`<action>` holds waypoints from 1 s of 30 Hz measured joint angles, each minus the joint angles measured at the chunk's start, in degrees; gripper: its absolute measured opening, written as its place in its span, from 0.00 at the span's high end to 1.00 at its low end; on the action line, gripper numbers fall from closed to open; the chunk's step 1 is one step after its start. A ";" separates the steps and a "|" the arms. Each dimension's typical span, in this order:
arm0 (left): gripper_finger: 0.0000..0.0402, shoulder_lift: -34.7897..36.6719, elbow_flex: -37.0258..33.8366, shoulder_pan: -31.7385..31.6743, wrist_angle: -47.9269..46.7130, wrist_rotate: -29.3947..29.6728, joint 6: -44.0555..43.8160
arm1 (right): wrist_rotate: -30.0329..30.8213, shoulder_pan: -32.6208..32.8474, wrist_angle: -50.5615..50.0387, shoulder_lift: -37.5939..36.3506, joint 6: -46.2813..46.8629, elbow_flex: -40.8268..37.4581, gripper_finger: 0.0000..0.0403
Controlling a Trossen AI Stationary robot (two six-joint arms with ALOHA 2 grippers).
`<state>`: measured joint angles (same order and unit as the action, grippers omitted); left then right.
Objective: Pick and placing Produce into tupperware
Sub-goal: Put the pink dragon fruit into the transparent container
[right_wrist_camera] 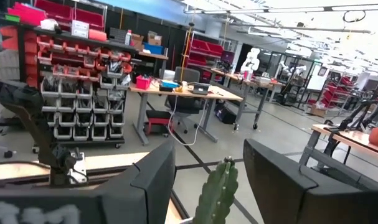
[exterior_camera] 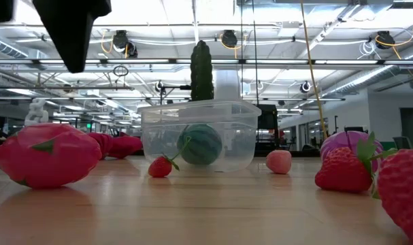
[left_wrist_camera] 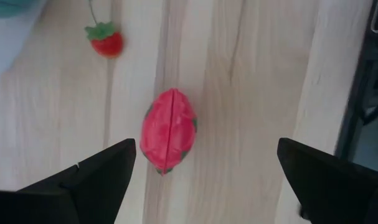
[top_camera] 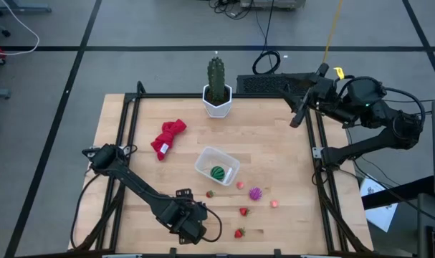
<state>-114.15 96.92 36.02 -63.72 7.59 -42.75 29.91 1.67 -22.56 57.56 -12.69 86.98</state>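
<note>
A red oval toy lies on the wooden table near its front edge, also seen in the low view. My left gripper hangs open just above it, pointing down, a finger on each side, touching nothing. From above, my left gripper hides the oval. The clear tupperware stands mid-table with a green striped ball inside. A purple ball, pink bits and small strawberries lie on the table right of it. My right gripper waits high at the far right, open and empty.
A red cloth lies left of the tub. A green cactus in a white pot stands at the far edge. One strawberry lies between the oval and the tub. A black frame runs along the table's sides.
</note>
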 joint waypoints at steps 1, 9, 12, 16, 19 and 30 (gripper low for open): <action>0.02 0.00 0.00 0.01 -0.02 -0.10 -0.17 | 0.00 0.00 -0.23 0.00 0.00 0.00 0.55; 0.02 0.00 0.00 0.01 -0.85 -1.00 -0.86 | 0.00 0.00 -0.21 0.00 0.02 0.00 0.55; 0.02 0.00 0.00 0.01 -0.74 -0.88 -1.23 | 0.00 0.00 -0.18 0.00 0.02 0.00 0.55; 0.02 0.00 0.00 -0.07 -0.66 0.17 -0.79 | 0.00 0.00 -0.21 0.00 0.02 0.00 0.55; 0.02 0.00 0.00 -0.29 -0.41 0.33 -0.10 | 0.00 0.00 -0.23 0.00 0.02 0.00 0.55; 0.02 0.13 -3.20 -1.94 4.24 -2.41 1.68 | -0.02 0.00 -0.49 0.00 0.04 0.00 0.55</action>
<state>-114.02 93.73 34.09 -59.49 5.18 -41.07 29.89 1.67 -23.05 57.56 -12.64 86.98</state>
